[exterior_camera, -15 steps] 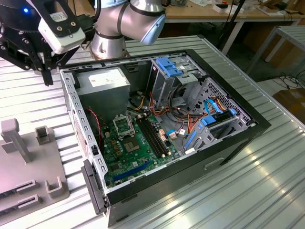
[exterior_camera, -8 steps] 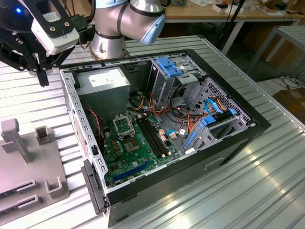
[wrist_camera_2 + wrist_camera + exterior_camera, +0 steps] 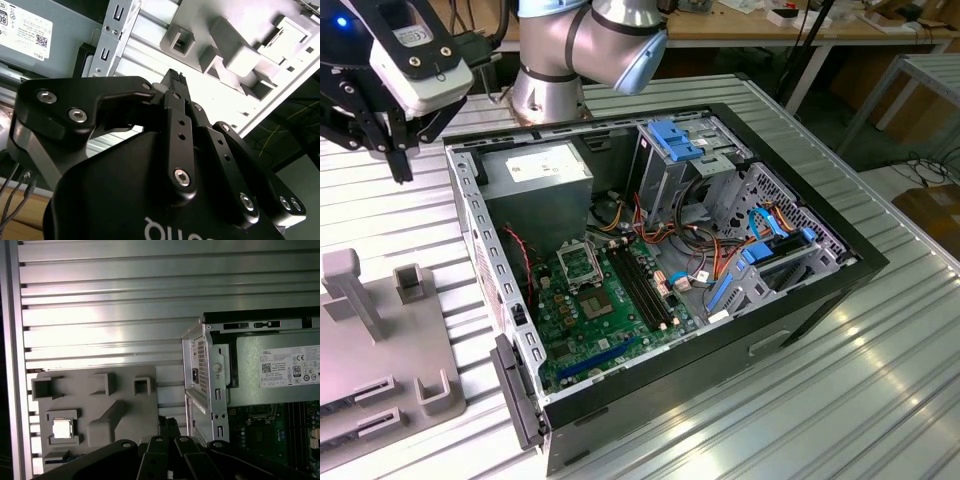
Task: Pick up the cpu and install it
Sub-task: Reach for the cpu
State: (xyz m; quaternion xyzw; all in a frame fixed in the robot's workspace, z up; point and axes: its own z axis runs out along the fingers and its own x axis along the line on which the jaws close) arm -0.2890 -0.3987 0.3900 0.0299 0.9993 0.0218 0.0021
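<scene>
The cpu (image 3: 62,429) is a small shiny silver square lying in a recess of the grey fixture plate (image 3: 125,385), which rests on the ribbed metal table beside the computer case. My gripper (image 3: 167,424) hangs above the table between the fixture and the case, well apart from the cpu. Its black fingers (image 3: 173,82) are pressed together with nothing between them. In the exterior view the gripper (image 3: 397,160) sits high at that view's left, above the fixture plate (image 3: 380,350). The black square socket (image 3: 582,262) lies open on the green motherboard (image 3: 610,345) inside the case.
The open black computer case (image 3: 820,290) holds a power supply (image 3: 535,170), blue drive brackets (image 3: 675,140) and bundles of cables (image 3: 720,250). The socket sits below its raised silver metal frame. The case's metal rim (image 3: 215,385) stands close beside my fingers. The arm's base (image 3: 550,90) is behind the case.
</scene>
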